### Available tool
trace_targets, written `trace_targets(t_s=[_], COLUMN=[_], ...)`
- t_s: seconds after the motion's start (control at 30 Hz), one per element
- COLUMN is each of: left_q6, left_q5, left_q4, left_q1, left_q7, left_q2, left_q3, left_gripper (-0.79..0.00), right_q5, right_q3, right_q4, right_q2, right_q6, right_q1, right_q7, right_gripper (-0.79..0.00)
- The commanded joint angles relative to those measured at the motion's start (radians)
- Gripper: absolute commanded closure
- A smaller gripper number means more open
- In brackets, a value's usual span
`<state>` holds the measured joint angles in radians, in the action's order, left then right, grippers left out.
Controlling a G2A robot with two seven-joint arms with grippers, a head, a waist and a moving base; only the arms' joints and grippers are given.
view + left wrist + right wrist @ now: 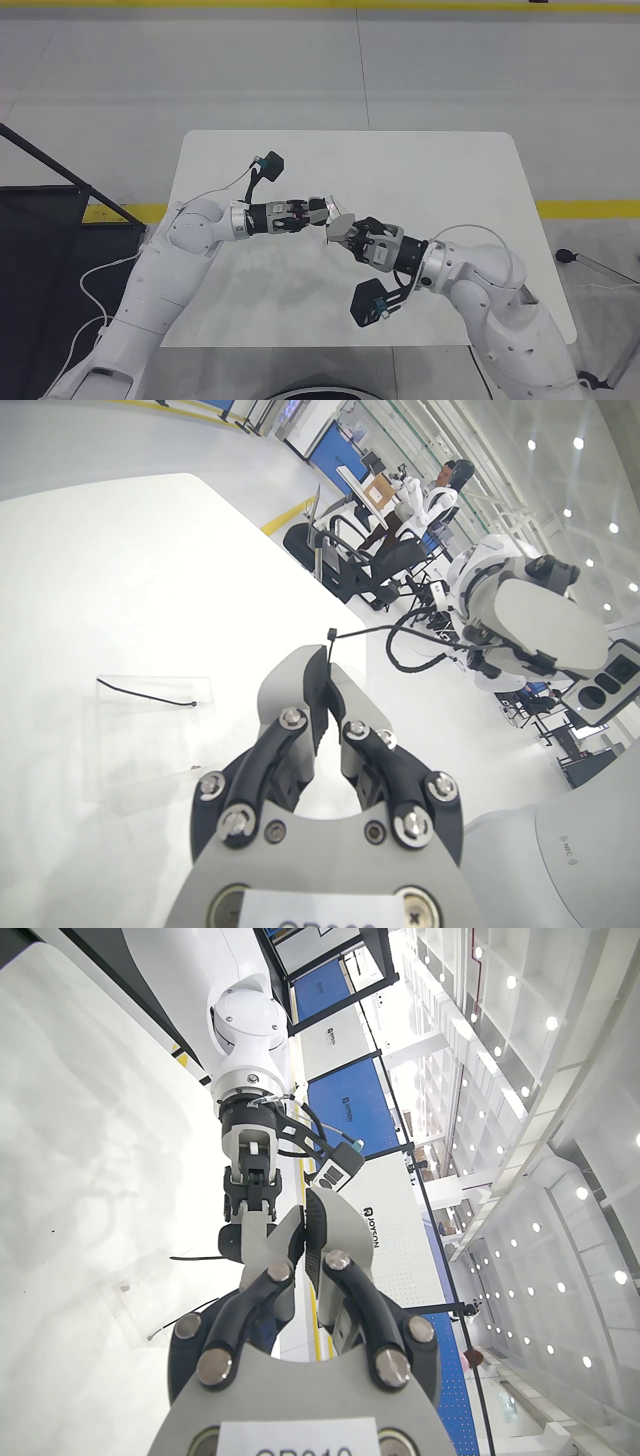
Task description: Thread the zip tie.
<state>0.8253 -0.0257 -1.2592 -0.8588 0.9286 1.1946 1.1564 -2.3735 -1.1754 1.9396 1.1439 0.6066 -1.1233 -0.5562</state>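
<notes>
My left gripper is shut on a black zip tie, whose square head sticks out just past the fingertips. A thin black strand runs from that head towards the right arm. Another stretch of the strap juts from the left gripper towards the table. My right gripper has its pads pressed together, tip to tip with the left one. In the top view the left gripper and right gripper meet above the middle of the white table.
A second black zip tie lies on a clear plate on the table below the grippers. That tie is also seen in the right wrist view. Chairs and stands are beyond the table's edge.
</notes>
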Motion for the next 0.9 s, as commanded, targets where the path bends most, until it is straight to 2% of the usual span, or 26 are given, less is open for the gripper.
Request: trace_targets(t_s=[0.0,0.33,0.53,0.87], left_q6=[0.000,0.000,-0.033,-0.040], left_q5=[0.000,0.000,-0.037,-0.038], left_q4=[0.000,0.000,-0.045,-0.056], left_q1=[0.000,0.000,-0.026,-0.028], left_q7=[0.000,0.000,-0.040,-0.041], left_q2=[0.000,0.000,-0.006,-0.016], left_q3=[0.000,0.000,-0.002,-0.012], left_gripper=[0.000,0.000,0.000,0.000], right_q5=[0.000,-0.018,-0.027,-0.066], right_q3=[0.002,0.022,0.035,0.066], right_q4=[0.000,-0.002,-0.006,-0.007], right_q2=[-0.002,-0.011,-0.016,-0.026], right_q6=[-0.001,0.013,0.027,0.042], right_q1=[0.002,0.018,0.029,0.052], right_q7=[0.003,0.008,0.009,-0.005], right_gripper=[0.000,0.000,0.000,0.000])
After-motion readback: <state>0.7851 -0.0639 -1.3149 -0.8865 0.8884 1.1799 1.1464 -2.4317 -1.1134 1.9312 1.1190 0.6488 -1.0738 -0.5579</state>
